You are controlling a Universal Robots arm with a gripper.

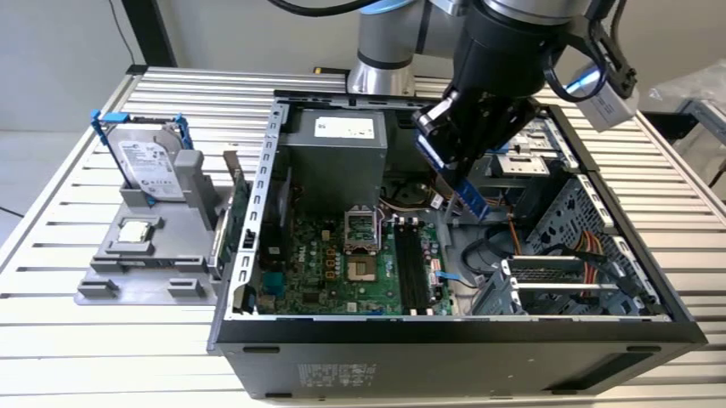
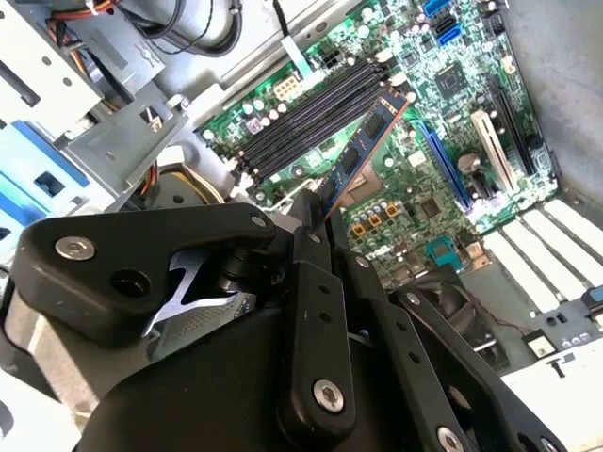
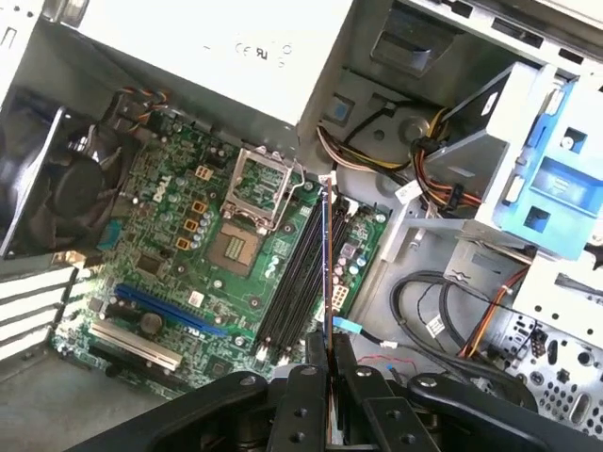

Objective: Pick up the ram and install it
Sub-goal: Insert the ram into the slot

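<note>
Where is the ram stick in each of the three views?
Exterior view: ram held by the gripper, above the black memory slots.
Second wrist view: ram slants out from the gripper, alongside the slots.
First wrist view: ram edge-on, beside the slots.
Shared landmark: the memory slots.

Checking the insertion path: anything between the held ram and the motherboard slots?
Nothing visible. In the second wrist view the gripper holds the ram above the black slots, with only open air between them.
</note>
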